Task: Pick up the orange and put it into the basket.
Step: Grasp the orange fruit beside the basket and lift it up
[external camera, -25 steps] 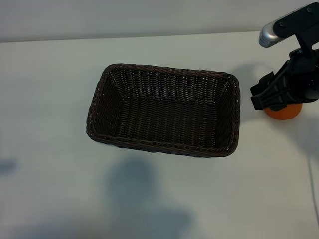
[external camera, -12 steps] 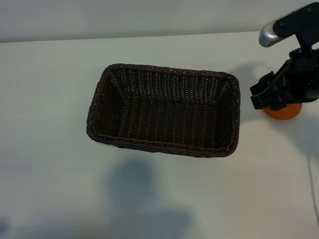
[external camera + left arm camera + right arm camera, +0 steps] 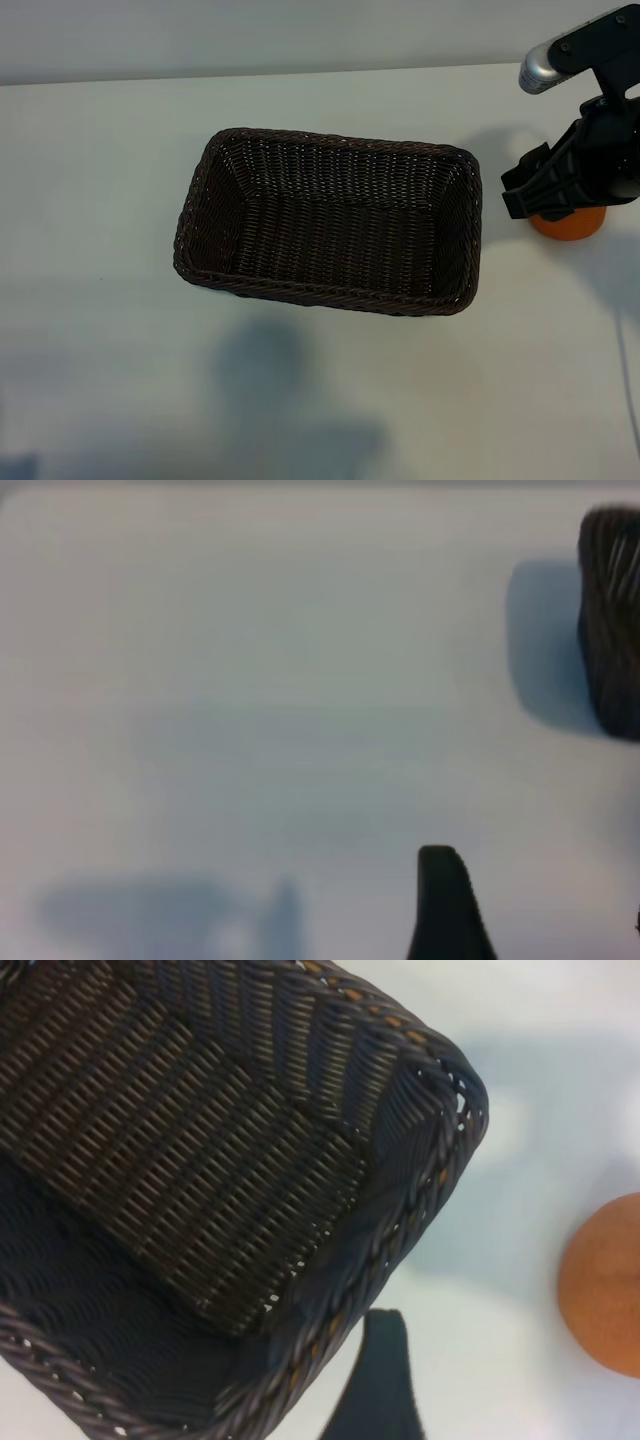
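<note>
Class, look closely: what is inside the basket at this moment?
Only the basket's bare woven floor and walls show; nothing lies inside. The orange sits outside on the table, partly covered by the right gripper.

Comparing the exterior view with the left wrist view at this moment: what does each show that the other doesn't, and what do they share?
Only the exterior view shows the orange on the table, partly hidden by the right gripper above it, and the whole basket with nothing inside. Only the left wrist view shows a fingertip of the left gripper, over bare table. Both show the white table and some of the basket's woven wall.
</note>
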Robot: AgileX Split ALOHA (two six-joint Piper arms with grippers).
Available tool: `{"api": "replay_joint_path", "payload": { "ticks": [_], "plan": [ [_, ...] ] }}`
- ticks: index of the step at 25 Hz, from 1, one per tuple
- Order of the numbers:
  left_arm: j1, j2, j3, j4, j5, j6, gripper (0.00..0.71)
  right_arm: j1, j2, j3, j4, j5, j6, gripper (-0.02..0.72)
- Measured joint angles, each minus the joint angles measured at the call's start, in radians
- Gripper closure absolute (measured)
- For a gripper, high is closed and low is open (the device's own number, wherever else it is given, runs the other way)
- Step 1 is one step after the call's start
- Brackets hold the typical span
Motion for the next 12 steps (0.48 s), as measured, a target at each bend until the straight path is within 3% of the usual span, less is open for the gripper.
{"api": "replay_joint_path", "payload": {
  "ticks": [12],
  "plan": [
    [0.000, 0.000, 0.072, 0.004, -0.037, 0.003, 0.229, 0.000, 0.000, 0.000, 0.000, 0.000, 0.000, 0.109]
  ]
}}
